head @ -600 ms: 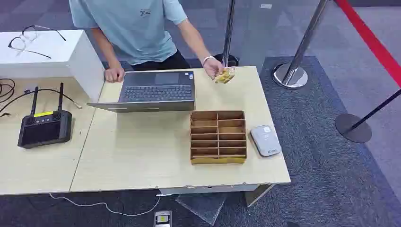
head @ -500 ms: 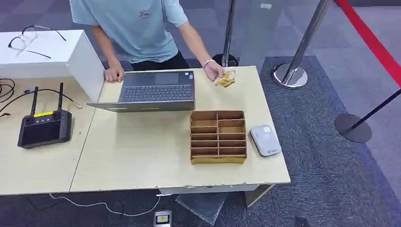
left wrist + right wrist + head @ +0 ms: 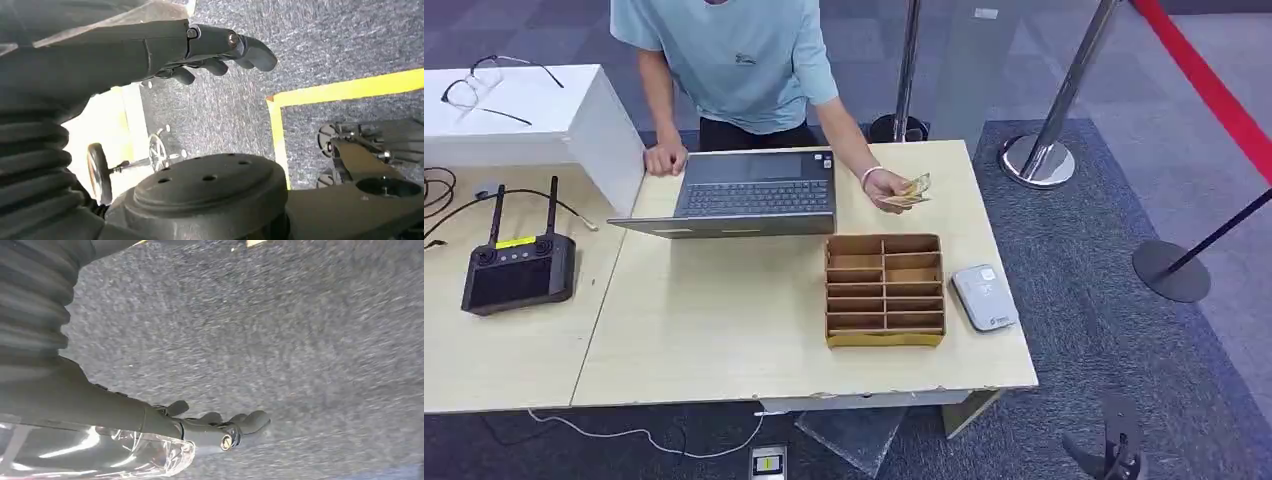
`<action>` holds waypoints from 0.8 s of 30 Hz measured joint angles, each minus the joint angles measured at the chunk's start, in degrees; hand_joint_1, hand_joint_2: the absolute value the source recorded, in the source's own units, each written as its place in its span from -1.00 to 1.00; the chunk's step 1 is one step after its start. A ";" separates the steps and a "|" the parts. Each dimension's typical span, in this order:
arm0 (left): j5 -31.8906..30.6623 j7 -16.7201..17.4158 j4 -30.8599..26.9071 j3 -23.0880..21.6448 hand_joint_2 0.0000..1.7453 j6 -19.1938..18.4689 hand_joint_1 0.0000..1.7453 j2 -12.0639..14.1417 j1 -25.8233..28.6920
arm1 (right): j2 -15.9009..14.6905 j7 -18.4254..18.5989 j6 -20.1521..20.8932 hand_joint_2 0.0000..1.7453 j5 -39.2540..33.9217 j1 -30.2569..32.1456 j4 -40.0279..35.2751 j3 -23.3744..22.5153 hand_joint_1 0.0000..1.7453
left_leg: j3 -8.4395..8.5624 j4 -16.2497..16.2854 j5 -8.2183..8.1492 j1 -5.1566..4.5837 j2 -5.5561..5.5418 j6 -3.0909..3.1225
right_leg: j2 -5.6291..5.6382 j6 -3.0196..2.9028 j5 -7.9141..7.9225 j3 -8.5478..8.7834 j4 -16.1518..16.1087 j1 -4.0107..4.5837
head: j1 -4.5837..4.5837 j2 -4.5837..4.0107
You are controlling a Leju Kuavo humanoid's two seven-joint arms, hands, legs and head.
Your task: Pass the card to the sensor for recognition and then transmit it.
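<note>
I see both my left hand (image 3: 220,50) and right hand (image 3: 220,427) hanging released; the person's cards (image 3: 911,189) at eleven o'clock from the sensor (image 3: 985,296) risk a fumbled handover

I read this as a demo area in an office or exhibition hall: grey carpet (image 3: 1074,330) with yellow floor tape (image 3: 345,90), and chrome stanchions (image 3: 1064,90) with a red belt fencing it off. A pale table (image 3: 724,330) holds a laptop (image 3: 754,190), a remote controller (image 3: 519,265), a divided tray (image 3: 885,290) and a card reader (image 3: 985,296), with a person (image 3: 734,60) standing behind it.
</note>
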 joint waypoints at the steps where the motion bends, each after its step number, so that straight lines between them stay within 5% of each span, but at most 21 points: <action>1: 0.04 0.04 0.04 -0.33 1.00 0.15 -1.00 0.04 -0.07 | -0.07 0.24 -0.04 1.00 1.29 0.25 -0.98 -0.65 -1.00 | -0.01 0.00 0.00 0.00 -0.01 0.00 | 0.00 0.00 0.00 0.00 0.00 0.00 | -0.02 0.00; 16: 1.92 -1.35 0.46 -2.82 1.00 1.44 -1.00 0.13 -0.35 | -0.26 7.01 -0.85 1.00 21.75 4.45 -19.97 -13.16 -1.00 | 0.02 -0.01 0.00 0.01 -0.01 0.00 | 0.00 0.00 0.00 0.04 0.01 0.01 | -0.02 0.00; 17: 2.05 -1.53 0.46 -2.91 -1.00 1.51 -1.00 0.13 -0.35 | -0.26 7.54 -0.92 1.00 23.20 4.76 -21.25 -13.99 -1.00 | 0.02 0.00 0.00 0.01 -0.01 0.00 | 0.00 0.00 0.00 0.04 0.01 0.01 | 0.00 0.00; 24: 2.58 -2.18 0.63 -3.13 -1.00 1.77 -1.00 0.13 -0.34 | -0.61 12.48 -1.11 1.00 34.55 6.95 -29.35 -20.33 -1.00 | 0.05 0.00 0.00 0.00 0.00 0.00 | 0.00 0.00 0.00 0.03 0.01 0.00 | -0.02 0.00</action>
